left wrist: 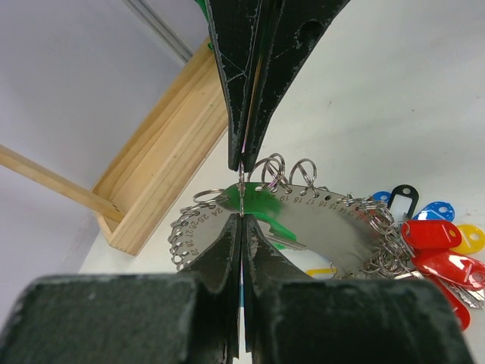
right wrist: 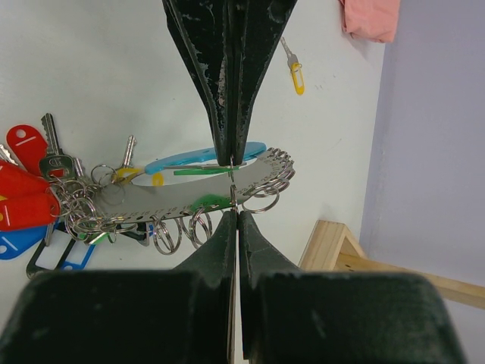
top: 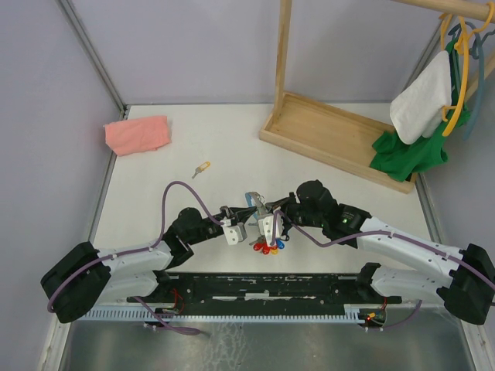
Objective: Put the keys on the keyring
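Note:
My left gripper (top: 240, 224) and right gripper (top: 267, 219) meet tip to tip at the table's near middle. Each is shut on the same small split ring (left wrist: 241, 184) of the keyring, at the rim of its grey curved numbered piece (left wrist: 333, 227). In the left wrist view my left gripper (left wrist: 241, 218) faces the right one (left wrist: 242, 163). In the right wrist view my right gripper (right wrist: 236, 214) faces the left one (right wrist: 231, 158). The green-headed key (left wrist: 279, 230) lies against the grey piece by that ring. The light-blue tag (right wrist: 204, 158) lies behind. The tan-yellow key (top: 201, 168) lies alone on the table.
The bunch of red, yellow and blue key heads (top: 267, 247) hangs toward the near edge. A pink cloth (top: 138, 134) lies at the far left. A wooden rack base (top: 340, 139) stands at the far right, with clothes on hangers (top: 425, 116) beside it.

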Robot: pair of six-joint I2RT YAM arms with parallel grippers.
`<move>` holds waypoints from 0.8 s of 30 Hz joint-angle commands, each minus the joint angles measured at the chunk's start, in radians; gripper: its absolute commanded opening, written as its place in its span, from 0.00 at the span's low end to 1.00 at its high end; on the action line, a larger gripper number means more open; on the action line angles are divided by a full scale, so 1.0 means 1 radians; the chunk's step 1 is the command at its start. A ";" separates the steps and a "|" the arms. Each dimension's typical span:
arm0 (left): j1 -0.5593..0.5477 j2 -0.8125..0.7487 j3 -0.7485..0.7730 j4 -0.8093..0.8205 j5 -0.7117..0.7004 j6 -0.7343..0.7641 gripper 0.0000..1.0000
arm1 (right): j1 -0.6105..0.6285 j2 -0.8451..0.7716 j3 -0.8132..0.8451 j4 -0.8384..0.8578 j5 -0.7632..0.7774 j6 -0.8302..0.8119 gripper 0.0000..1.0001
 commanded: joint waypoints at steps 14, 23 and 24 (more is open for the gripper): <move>-0.003 0.000 0.027 0.069 0.018 0.020 0.03 | 0.006 0.000 0.043 0.044 -0.018 0.022 0.01; -0.004 0.010 0.032 0.085 0.035 0.014 0.03 | 0.007 0.009 0.050 0.031 -0.040 0.026 0.01; -0.003 0.012 0.032 0.090 0.036 0.013 0.03 | 0.006 0.011 0.052 0.027 -0.043 0.026 0.01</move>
